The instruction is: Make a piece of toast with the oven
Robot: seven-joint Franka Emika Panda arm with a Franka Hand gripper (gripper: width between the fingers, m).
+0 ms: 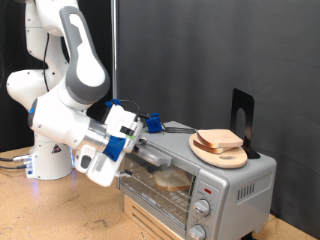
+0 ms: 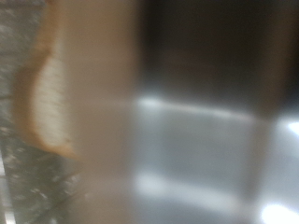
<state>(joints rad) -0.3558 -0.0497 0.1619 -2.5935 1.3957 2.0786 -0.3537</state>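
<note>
The white-and-blue two-finger gripper (image 1: 128, 150) is seen pushed up against the front of the boxy silver-grey toaster oven (image 1: 235, 180). Its fingers are parted. A pale tan bread slice with darker crust (image 1: 172, 180) is glimpsed inside, behind the glass, and shows at the left edge of the blurred wrist view (image 2: 47, 103). It is judged light, soft and crumbly, best taken gently by its edges. Two more slices (image 1: 219, 141) are stacked on a wooden board (image 1: 222, 155) on top.
</note>
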